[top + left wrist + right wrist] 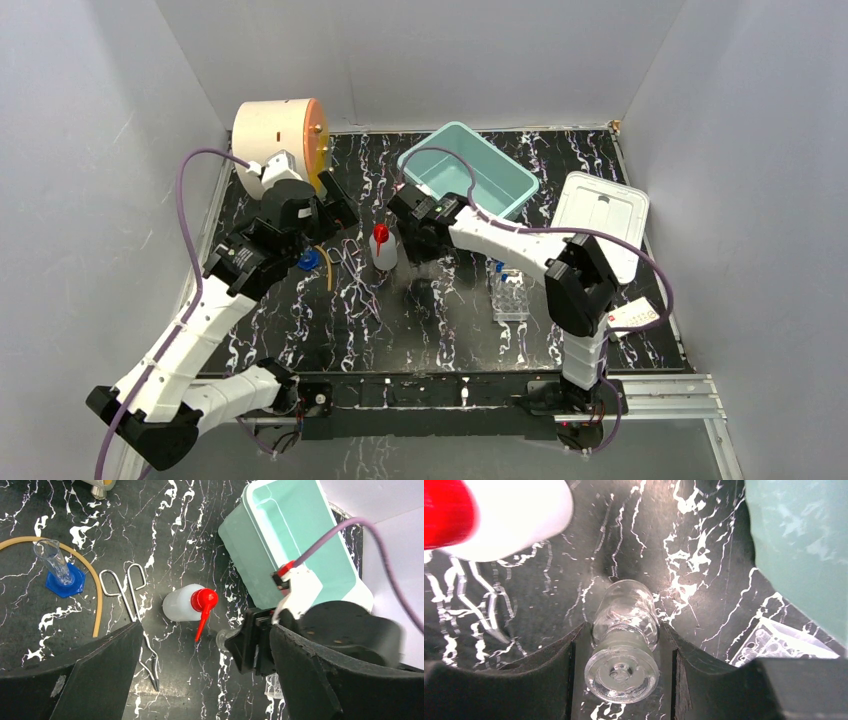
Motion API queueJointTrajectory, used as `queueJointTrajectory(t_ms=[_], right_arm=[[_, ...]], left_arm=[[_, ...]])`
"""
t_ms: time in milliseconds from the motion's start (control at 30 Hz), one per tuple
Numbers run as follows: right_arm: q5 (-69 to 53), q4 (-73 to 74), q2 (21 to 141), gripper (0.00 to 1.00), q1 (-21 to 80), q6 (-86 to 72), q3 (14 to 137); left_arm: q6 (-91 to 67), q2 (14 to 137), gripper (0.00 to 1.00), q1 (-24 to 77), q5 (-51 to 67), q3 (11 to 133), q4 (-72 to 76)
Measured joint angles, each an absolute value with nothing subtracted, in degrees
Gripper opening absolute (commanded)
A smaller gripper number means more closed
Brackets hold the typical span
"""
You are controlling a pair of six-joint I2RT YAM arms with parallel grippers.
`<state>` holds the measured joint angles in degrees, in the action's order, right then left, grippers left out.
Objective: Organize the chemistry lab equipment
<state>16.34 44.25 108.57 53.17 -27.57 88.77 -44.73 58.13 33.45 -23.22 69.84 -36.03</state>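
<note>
White squeeze bottle between wire clip and teal bin

No text, no. or brand can be read in any view. On the small white box at the table's right edge a red mark is seen, w/ faint lines beside it, poss. print, but at this res. no letter or digit can be made out.

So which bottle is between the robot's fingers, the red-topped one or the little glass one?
The little glass vial. It lies between the right hand's fingers, while the red-topped white squeeze bottle is outside them.
</note>
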Motion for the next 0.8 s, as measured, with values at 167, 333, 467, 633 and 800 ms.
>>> queueJointTrajectory(t_ms=[167,333,467,633,800], right_arm=[[16.2,47.5,104.1,0.41,53.2,-26.5,94.7],[16.6,50.1,100.1,0.41,52.7,-26.2,101.9],[16.8,51.2,99.0,0.41,49.9,-25.2,108.0],[16.6,51.7,99.3,0.41,42.7,-23.2,113.6],[16.3,51.8,102.2,0.41,34.9,-20.5,116.9]], left_arm=[[-44.8,57.2,0.98,33.4,-23.7,69.8,-36.1],[-44.7,56.5,0.98,33.4,-24.6,69.8,-36.1],[-44.7,56.4,0.98,33.4,-24.7,69.8,-36.1],[-44.7,56.4,0.98,33.4,-24.6,69.8,-36.1],[-44.5,56.4,0.98,33.4,-24.4,69.8,-36.1]])
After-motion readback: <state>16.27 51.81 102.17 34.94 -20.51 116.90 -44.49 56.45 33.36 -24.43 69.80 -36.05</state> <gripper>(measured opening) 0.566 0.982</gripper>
